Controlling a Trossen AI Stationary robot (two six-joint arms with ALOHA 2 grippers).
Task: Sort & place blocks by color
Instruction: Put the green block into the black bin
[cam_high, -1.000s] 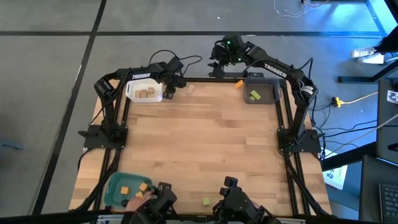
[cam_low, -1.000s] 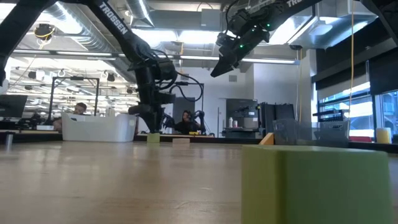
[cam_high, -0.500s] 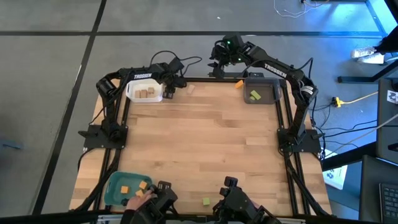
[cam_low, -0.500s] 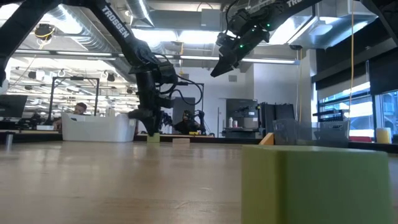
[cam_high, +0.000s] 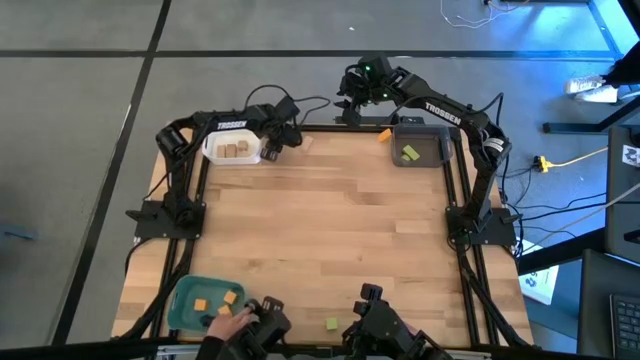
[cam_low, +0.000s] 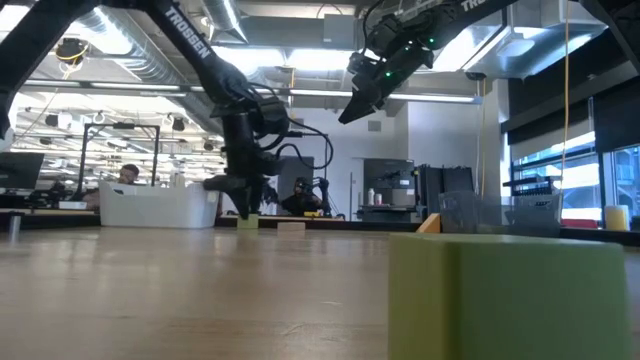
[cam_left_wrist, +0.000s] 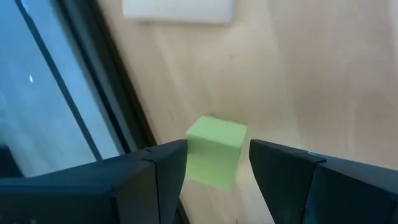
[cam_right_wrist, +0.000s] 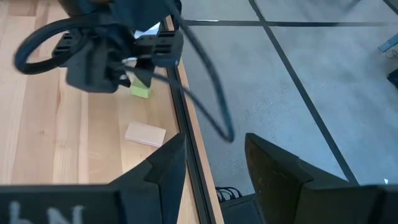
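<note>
Your left gripper (cam_left_wrist: 214, 165) fingers spread around a green block (cam_left_wrist: 213, 151), contact unclear, right gripper (cam_right_wrist: 214, 162) spread, raised

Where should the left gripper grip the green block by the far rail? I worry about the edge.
Grip the green block across its two flat side faces, coming from above. The left gripper already straddles it, open; the table's rail runs close beside it.
</note>
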